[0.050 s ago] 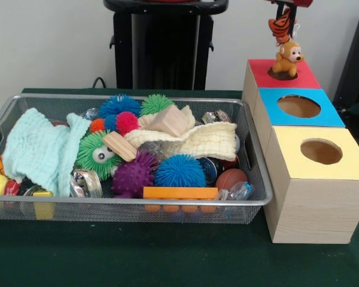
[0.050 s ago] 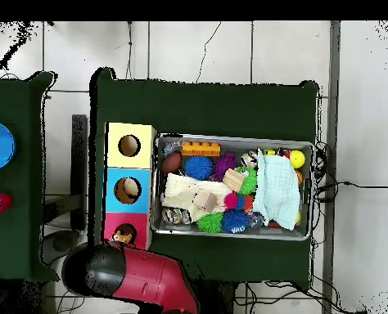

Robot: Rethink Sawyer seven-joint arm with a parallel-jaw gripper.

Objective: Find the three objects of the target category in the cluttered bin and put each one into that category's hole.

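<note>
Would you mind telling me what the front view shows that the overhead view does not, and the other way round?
Only the front view shows the gripper holding a striped toy above the monkey in the red box's hole, plus the boxes' wooden sides. Only the overhead view shows the tiled floor and a second green table. Both show the wire bin of toys and cloths beside the red, blue and yellow boxes.

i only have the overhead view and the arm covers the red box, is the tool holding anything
observer: yes, the front view shows the tool shut on an orange striped plush hanging over the red box.
operator: is the hole free
observer: no, a monkey plush sits in it, with its head and body above the lid.
operator: do the two plushes touch
observer: the striped one seems to rest on the monkey's head.
</note>
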